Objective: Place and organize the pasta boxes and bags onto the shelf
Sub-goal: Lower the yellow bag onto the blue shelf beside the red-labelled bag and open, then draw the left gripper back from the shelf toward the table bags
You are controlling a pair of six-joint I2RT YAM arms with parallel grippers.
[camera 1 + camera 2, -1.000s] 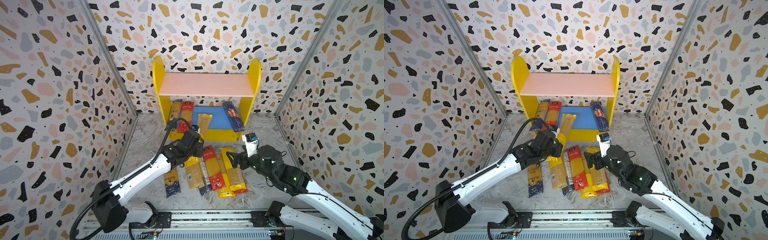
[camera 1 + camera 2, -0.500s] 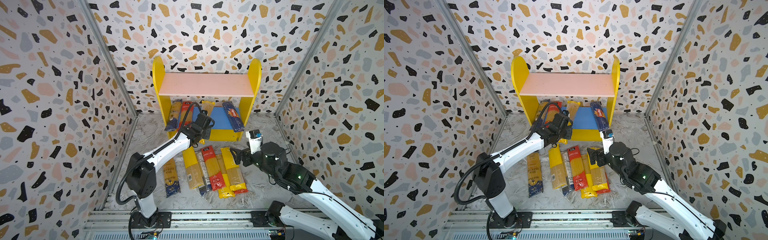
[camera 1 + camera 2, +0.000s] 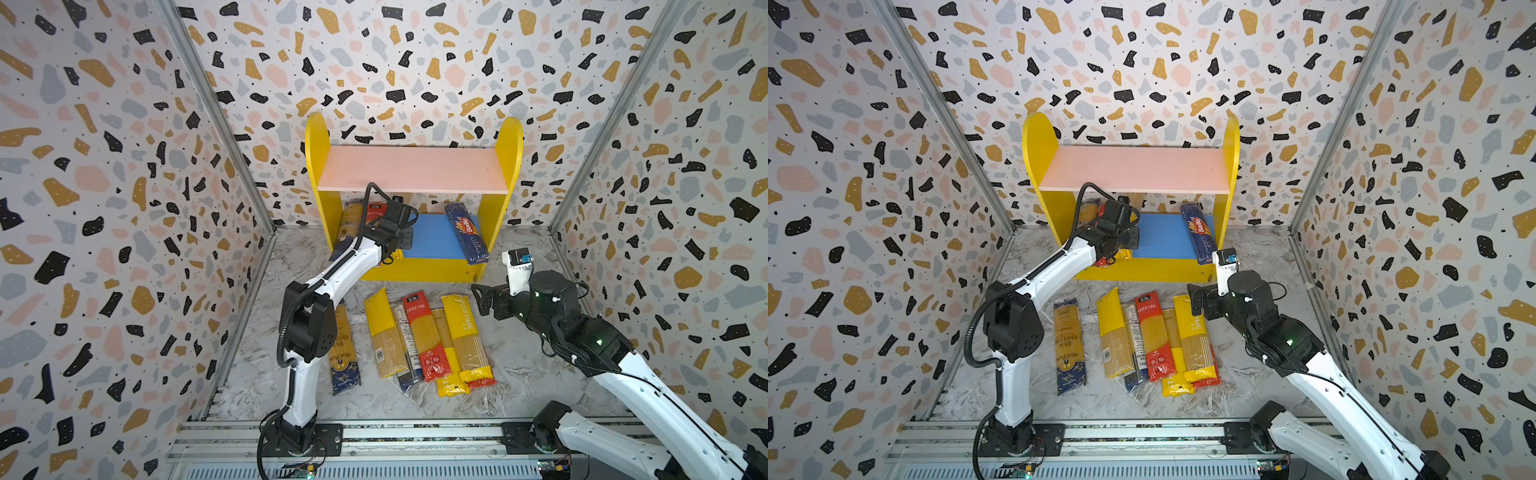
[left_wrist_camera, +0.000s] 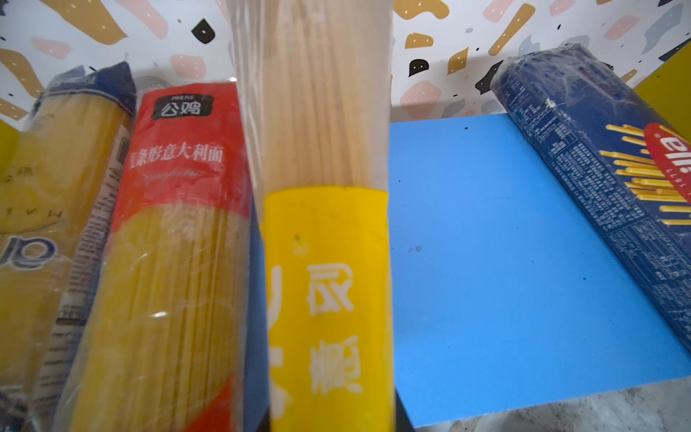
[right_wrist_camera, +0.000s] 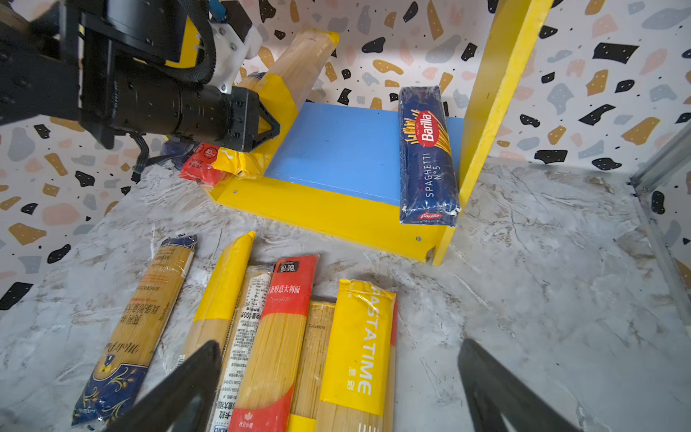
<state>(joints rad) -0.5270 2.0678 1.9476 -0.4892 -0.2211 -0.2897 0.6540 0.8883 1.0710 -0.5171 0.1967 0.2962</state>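
The shelf (image 3: 411, 168) stands at the back wall, with a pink upper board and a blue lower board (image 5: 344, 149). My left gripper (image 3: 405, 241) reaches into the lower tier, shut on a yellow-ended pasta bag (image 4: 325, 262) that slants up toward the back wall. The right wrist view shows the left gripper (image 5: 271, 127) clamped on that yellow-ended bag (image 5: 291, 74). A red-topped pack (image 4: 179, 187) and a blue-ended pack (image 4: 56, 168) lie left of it. The dark blue Barilla pack (image 3: 465, 235) lies at the tier's right. My right gripper (image 3: 478, 297) hangs open over several floor packs (image 3: 415, 336).
A dark-blue-ended pack (image 3: 1069, 345) lies apart on the floor, left of the row and beside the left arm's elbow. Patterned walls close in on three sides. A metal rail (image 3: 374, 432) runs along the front edge. Bare blue board (image 4: 486, 243) shows between the held bag and the Barilla pack.
My left arm has carried the yellow-ended bag from above the floor packs forward into the shelf's lower tier. The right gripper has stayed open and almost still.
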